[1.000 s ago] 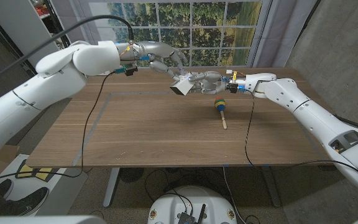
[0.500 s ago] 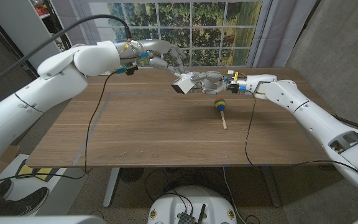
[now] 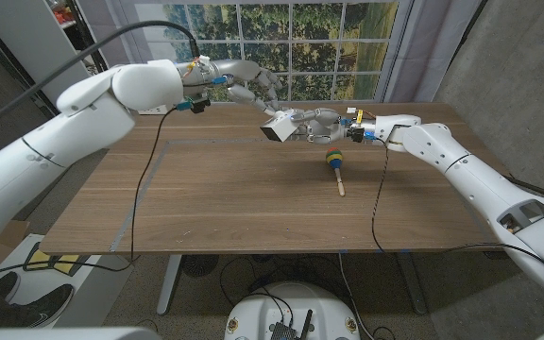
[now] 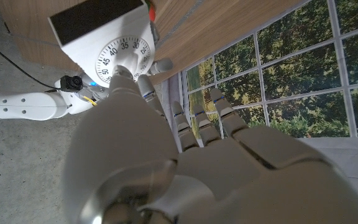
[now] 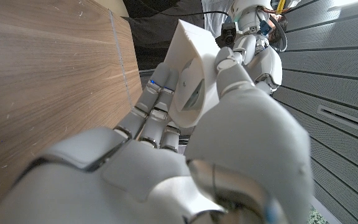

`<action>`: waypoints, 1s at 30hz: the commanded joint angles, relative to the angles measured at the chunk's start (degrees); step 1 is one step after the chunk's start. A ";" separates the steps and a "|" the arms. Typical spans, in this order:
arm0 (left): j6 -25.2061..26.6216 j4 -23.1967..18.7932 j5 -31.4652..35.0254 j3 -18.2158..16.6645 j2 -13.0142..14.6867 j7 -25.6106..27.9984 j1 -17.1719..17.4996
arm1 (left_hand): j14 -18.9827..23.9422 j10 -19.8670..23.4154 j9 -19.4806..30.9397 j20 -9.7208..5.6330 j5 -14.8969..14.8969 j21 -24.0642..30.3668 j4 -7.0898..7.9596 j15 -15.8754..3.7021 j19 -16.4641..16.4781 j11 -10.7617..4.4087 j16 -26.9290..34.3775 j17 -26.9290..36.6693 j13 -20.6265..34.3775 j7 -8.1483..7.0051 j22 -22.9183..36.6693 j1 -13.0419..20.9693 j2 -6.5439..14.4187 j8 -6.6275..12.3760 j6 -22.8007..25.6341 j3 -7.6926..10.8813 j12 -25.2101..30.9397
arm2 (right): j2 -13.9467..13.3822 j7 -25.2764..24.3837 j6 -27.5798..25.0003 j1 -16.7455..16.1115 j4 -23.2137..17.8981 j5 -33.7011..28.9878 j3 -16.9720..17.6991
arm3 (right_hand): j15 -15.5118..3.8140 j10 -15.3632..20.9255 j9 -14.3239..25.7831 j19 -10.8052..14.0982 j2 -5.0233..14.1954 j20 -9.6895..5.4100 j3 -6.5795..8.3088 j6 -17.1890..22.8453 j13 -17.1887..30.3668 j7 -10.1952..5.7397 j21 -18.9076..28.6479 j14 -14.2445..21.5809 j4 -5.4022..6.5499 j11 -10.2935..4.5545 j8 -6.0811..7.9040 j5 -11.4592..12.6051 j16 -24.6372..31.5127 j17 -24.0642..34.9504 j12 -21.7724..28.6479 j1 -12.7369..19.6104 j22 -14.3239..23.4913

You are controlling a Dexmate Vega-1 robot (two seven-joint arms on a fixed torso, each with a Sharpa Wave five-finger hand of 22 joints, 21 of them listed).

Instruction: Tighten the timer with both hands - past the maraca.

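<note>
Since the frame a second ago, little has shifted: the left hand (image 3: 248, 87) has lifted slightly beside the timer (image 3: 276, 127), which the right hand (image 3: 315, 125) still holds up above the wooden table (image 3: 215, 198), just beyond the maraca (image 3: 335, 166) lying on the wood. From the head view the timer is only a small white box with a dark side. The left wrist view turns its face to us: a white dial (image 4: 120, 56) printed with 30, 35, 40, 45 and 50, and the left hand's fingertip (image 4: 122, 73) touching the dial's centre, the other fingers spread apart. The right wrist view shows the timer's white back (image 5: 191, 74) clamped between the right hand's thumb and fingers (image 5: 157, 93). The maraca's head is banded blue, yellow and green, and its handle is pale wood.
</note>
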 commanded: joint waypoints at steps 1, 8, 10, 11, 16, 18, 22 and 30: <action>-2.71 1.94 -1.57 1.91 -0.09 -1.97 -2.26 | -0.25 -0.44 0.21 0.29 0.26 0.39 -0.62 -1.04 -0.16 0.16 -0.06 0.12 0.19 -0.44 0.00 1.12 0.21 0.20 0.52 0.06 -0.15 | 0.66 0.91 -0.95 0.18 0.99 1.25 0.43 | -9.61 6.21 0.12 0.58 1.20 -8.61 3.87 0.23 8.38 -0.04 -0.26 0.21 3.87 -5.50 0.25 0.35 0.16 0.08 0.36 0.38 0.07; -5.60 3.77 -1.68 2.97 -1.17 -2.24 -3.26 | 0.01 0.02 0.36 0.55 0.74 0.50 -1.82 -1.44 -0.24 0.46 0.03 0.13 0.17 -1.40 0.03 3.59 1.25 0.67 1.75 1.22 0.00 | 1.09 1.54 -1.15 0.42 1.69 1.62 0.56 | -9.59 6.25 0.12 0.58 1.21 -8.61 3.83 0.30 8.35 0.00 -0.28 0.17 4.01 -5.42 0.26 0.33 0.12 0.05 0.27 0.22 0.08; -6.60 4.29 -1.82 3.11 -1.38 -2.36 -3.51 | 0.11 0.32 0.32 0.54 0.92 0.54 -2.19 -1.52 -0.27 -0.07 0.06 0.15 0.16 -1.88 0.04 4.41 1.64 0.83 2.28 1.66 0.10 | 1.11 1.63 -0.99 0.39 1.71 1.52 0.57 | -9.60 6.16 0.13 0.59 1.16 -8.61 3.79 0.31 8.39 0.00 -0.29 0.21 4.03 -5.47 0.26 0.32 0.17 0.11 0.24 0.16 0.08; -6.91 4.41 -1.75 3.15 -1.44 -2.36 -3.59 | 0.17 0.40 0.29 0.50 1.01 0.57 -2.41 -1.70 -0.27 -0.17 0.08 0.16 0.16 -2.23 0.05 4.88 1.80 1.03 2.86 1.90 0.12 | 1.20 1.64 -1.22 0.35 1.83 1.81 0.67 | -9.55 6.19 0.13 0.57 1.19 -8.63 3.79 0.25 8.39 -0.05 -0.30 0.20 4.09 -5.52 0.23 0.31 0.15 0.10 0.23 0.09 0.08; -10.16 6.11 -2.29 3.62 -2.15 -2.89 -4.38 | 0.28 1.25 0.19 0.68 1.41 0.68 -3.39 -2.00 -0.44 -1.24 0.14 0.23 0.14 -3.03 0.11 7.03 2.55 1.49 4.29 3.15 0.39 | 1.30 2.02 -1.49 0.05 2.00 2.28 0.83 | -9.55 6.29 0.13 0.61 1.16 -8.57 3.77 0.33 8.41 0.08 -0.31 0.15 4.19 -5.33 0.26 0.30 0.09 0.08 0.23 -0.10 0.08; -12.51 7.37 -2.82 4.02 -2.57 -3.48 -4.92 | 0.32 1.84 0.21 0.18 1.52 0.82 -3.71 -2.22 -0.36 -1.99 0.19 0.30 0.14 -3.39 0.15 7.83 2.76 2.00 5.57 3.69 0.57 | 1.52 2.40 -1.81 0.06 2.35 2.66 0.84 | -9.50 6.26 0.13 0.62 1.19 -8.57 3.75 0.31 8.41 0.04 -0.32 0.16 4.27 -5.33 0.25 0.29 0.08 0.07 0.20 -0.21 0.08; -18.38 10.34 -4.78 5.12 -3.66 -5.82 -6.49 | 0.60 3.28 0.19 -0.48 1.61 1.29 -4.37 -2.74 0.14 -3.52 0.46 0.53 0.13 -3.29 0.27 9.56 3.08 2.99 8.01 5.04 0.99 | 2.50 4.05 -3.40 0.58 4.20 3.98 0.59 | -9.58 6.22 0.14 0.61 1.19 -8.61 3.75 0.29 8.44 0.00 -0.35 0.14 4.30 -5.39 0.23 0.28 0.06 0.06 0.16 -0.30 0.08; -26.00 12.64 -7.63 6.55 -5.43 -10.36 -8.67 | 1.52 4.76 -0.05 -0.93 1.45 1.72 -4.48 -3.54 0.48 -3.88 0.93 0.75 0.19 -3.65 0.39 10.22 2.93 3.53 9.59 5.76 1.44 | 6.35 9.91 -6.99 3.09 11.18 6.19 -0.37 | -9.48 6.01 0.14 0.61 1.22 -8.65 3.76 0.18 8.52 0.09 -0.41 0.02 4.40 -5.14 0.18 0.28 0.00 0.08 0.02 -0.55 0.07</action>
